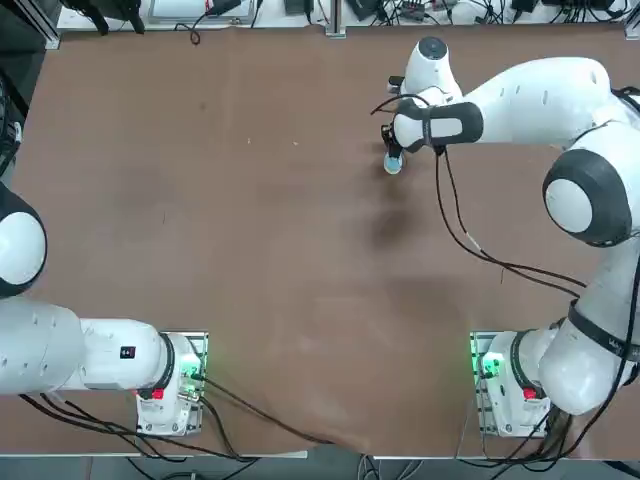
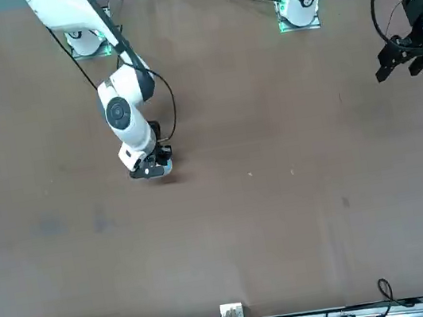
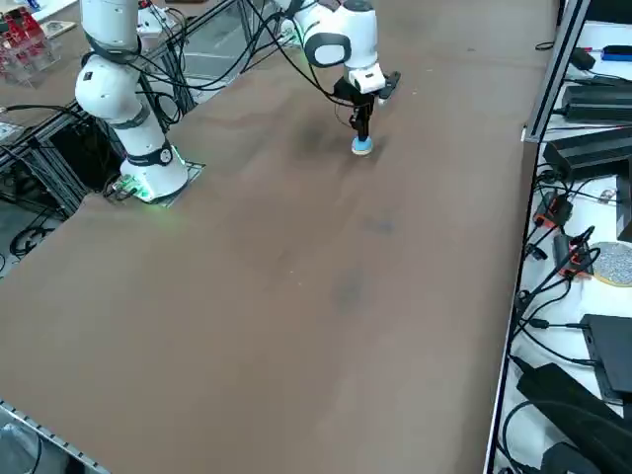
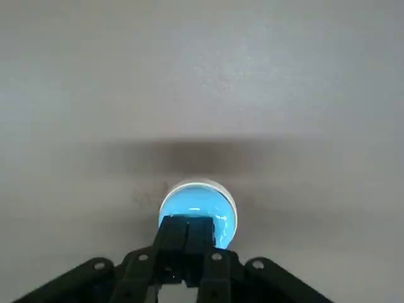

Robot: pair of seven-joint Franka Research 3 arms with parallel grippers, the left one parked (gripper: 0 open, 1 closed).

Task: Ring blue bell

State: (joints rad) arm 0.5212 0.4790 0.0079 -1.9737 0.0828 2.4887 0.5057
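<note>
While your right gripper (image 4: 187,235) points straight down with its black fingers pressed together and nothing between them, its tips sit on top of the blue bell (image 4: 199,211). You can see a small glossy light-blue dome on a whitish base, standing on the far part of the table (image 1: 250,230) ahead of the right arm. That table is a flat, matte brown surface. Along its edges you have cables, black boxes and metal framing, and green lights glow at the arm bases.
</note>
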